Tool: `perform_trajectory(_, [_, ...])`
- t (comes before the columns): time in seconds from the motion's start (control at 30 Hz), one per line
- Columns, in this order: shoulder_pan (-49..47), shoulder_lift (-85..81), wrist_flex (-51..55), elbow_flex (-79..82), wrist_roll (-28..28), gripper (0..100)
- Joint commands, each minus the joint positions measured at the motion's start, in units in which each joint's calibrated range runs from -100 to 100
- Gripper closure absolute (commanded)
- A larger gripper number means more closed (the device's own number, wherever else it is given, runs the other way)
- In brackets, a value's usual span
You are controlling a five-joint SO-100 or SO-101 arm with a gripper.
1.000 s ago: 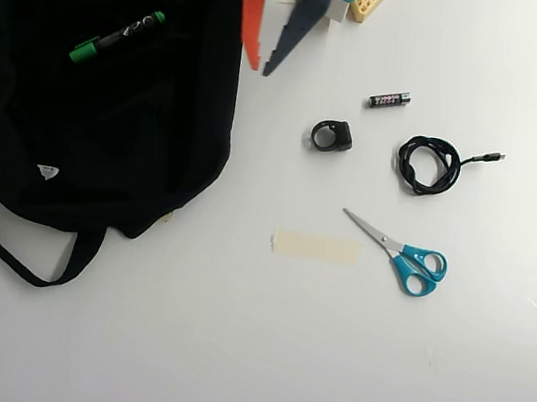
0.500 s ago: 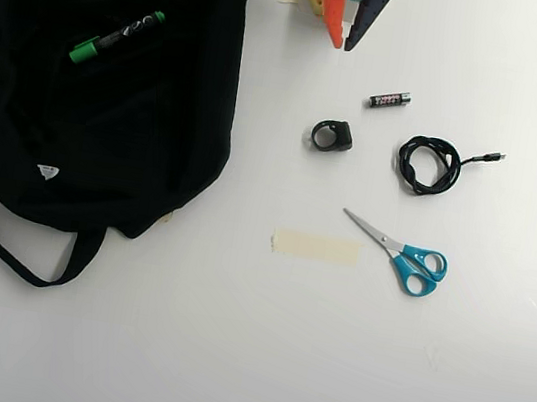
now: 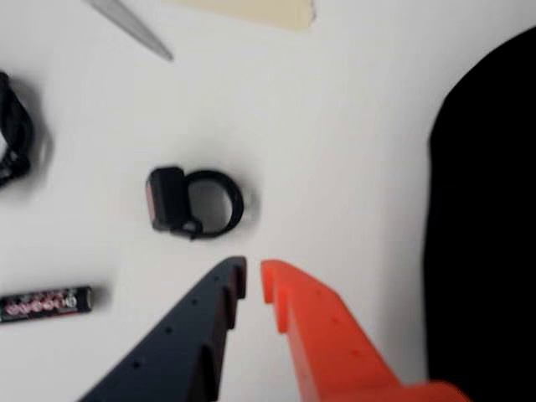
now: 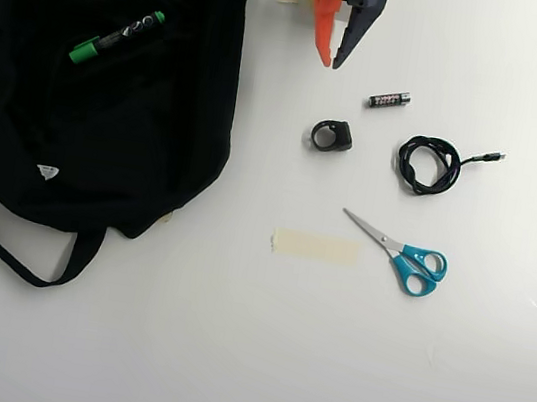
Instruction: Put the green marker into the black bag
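Nearly closed and empty, the claw (image 4: 328,63) hangs over bare table (image 4: 327,351) at the top of the overhead view, its orange finger (image 4: 322,29) and dark blue finger (image 4: 352,40) tapering down to tips with only a thin slit between them. The wrist view shows the same: the claw (image 3: 253,281) has its two tips almost touching and nothing held, with white table (image 3: 335,126) beneath.

Just beyond the tips in the wrist view lies a small black ring-shaped clip (image 3: 193,202); in the overhead view the clip (image 4: 332,136) sits below the claw. A small black battery (image 4: 389,100) lies to the right of the claw, seen at the lower left of the wrist view (image 3: 46,303). Farther right is a coiled black cable (image 4: 430,164). Below that lie scissors (image 4: 400,254) with blue handles, and beside their blades a strip of tan tape (image 4: 315,246).

Well to the left, the bag (image 4: 89,114) spreads across the upper left of the overhead view, its edge (image 3: 486,218) filling the right side of the wrist view. The marker (image 4: 117,37) lies tilted on top of the bag's fabric, green cap toward the lower left, well apart from the claw.
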Motion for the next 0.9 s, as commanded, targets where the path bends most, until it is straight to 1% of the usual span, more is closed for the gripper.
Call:
perform_trajectory(0.0, [-1.7, -5.0, -3.5, 8.5, 0.0, 98])
perform_trajectory(0.17, [-3.6, -7.7, -3.9, 14.8, -0.1, 98])
perform_trajectory(0.77, [-2.6, -25.2, -3.5, 38.7, -0.1, 98])
perform_trajectory(0.87, [-1.7, -26.9, -2.8, 40.2, -0.1, 98])
